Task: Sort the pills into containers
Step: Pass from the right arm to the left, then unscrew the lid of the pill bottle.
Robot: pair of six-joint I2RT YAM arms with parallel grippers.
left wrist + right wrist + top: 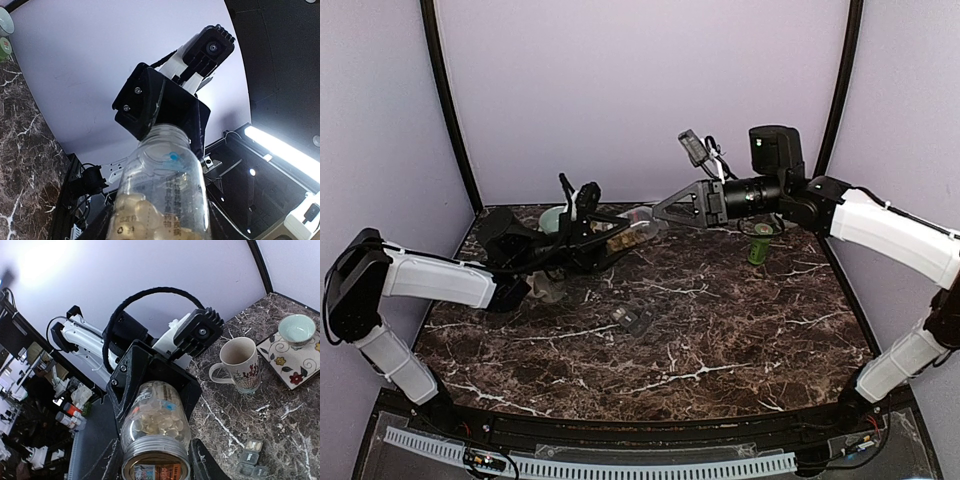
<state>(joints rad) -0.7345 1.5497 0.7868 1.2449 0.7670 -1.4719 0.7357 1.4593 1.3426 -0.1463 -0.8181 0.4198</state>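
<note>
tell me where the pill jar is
In the top view the pill jar hangs above the back middle of the table, gripped by the left gripper and right gripper.

Both arms stretch inward, forearms roughly level; the left tool (609,244) and right tool (657,216) face each other, both clamped on one jar (633,232).

We record a dark marbled desk (740,340). A small green bottle (759,247) stands at its 1 o'clock. At 10 o'clock, a pale teal bowl (297,328) sits on a floral tile (292,367). A flowered white mug (240,365) stands upright at the tile's 7 o'clock.
</note>
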